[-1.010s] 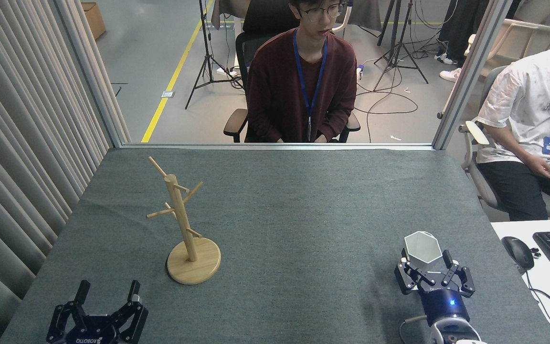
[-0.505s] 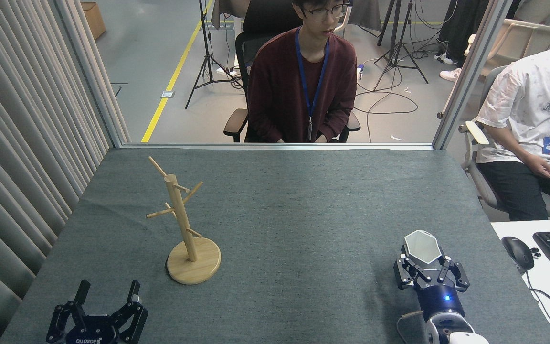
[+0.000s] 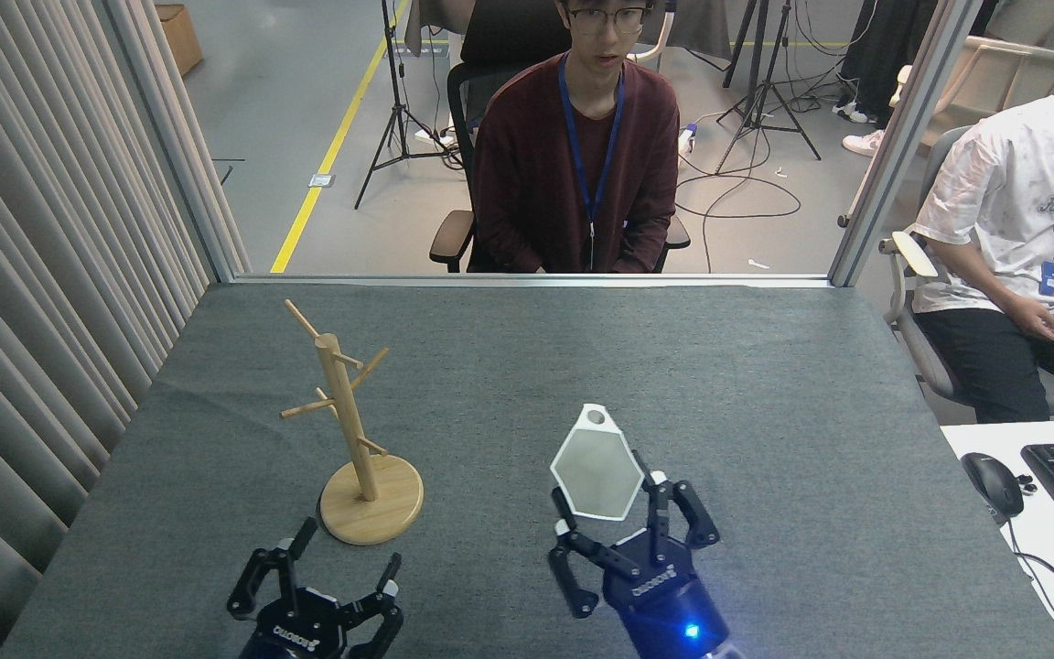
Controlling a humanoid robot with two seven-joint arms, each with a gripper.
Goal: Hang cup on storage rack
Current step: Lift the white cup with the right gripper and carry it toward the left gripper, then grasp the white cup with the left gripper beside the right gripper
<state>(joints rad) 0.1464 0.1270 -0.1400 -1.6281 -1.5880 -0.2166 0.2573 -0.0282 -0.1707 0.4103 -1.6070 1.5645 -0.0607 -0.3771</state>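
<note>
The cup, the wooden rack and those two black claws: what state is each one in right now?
Cup: held in the right claw, off the rack, opening towards the camera, pierced tab on top.
Storage rack: upright on the table, pegs bare.
Right gripper: shut on the cup.
Left gripper: open, holding nothing, near the rack's base.

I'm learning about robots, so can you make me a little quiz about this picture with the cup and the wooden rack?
1. True or false: the cup already hangs on the rack.
2. Which gripper holds the cup? A) left B) right C) neither
3. Fill in: the rack stands on the table to the ____ of the cup.

Key:
1. False; no peg carries it.
2. B; the right gripper grips the cup, while the left gripper is open and empty.
3. Left.
</note>
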